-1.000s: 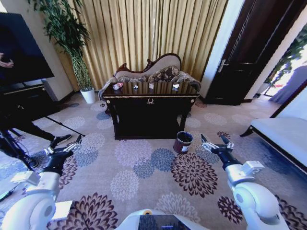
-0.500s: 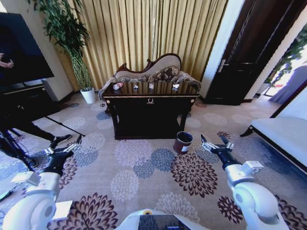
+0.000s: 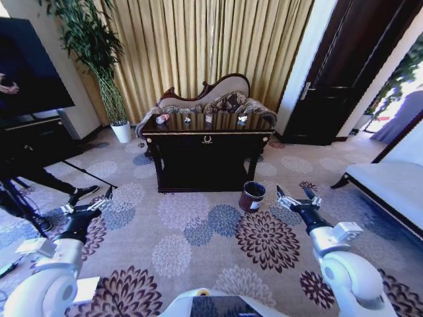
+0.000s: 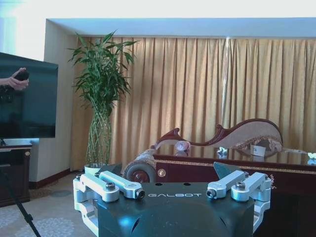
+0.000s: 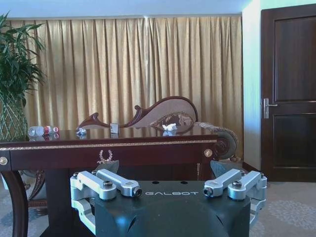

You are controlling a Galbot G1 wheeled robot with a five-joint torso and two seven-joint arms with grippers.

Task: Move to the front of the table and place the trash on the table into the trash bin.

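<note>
Well, trash sits along the top of the dark-wood worktop (image 3: 207,132) at 12 o'clock: a clear bottle (image 3: 162,119) with red cap at its left end, a white scrap (image 3: 242,119) toward the right, a small carton (image 3: 209,118) between them. The trash bin (image 3: 252,196) stands on the carpet near the worktop's front right leg, about 1 o'clock. Left claw (image 3: 88,206) at 10 to 11 o'clock, open, empty. Right claw (image 3: 295,197) just right of the bin, open, empty.

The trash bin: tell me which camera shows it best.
The head view: the trash bin stands whole on the carpet, by the table's front right leg. In both wrist views, I cannot make it out; they look toward the tabletop and curtains.
</note>
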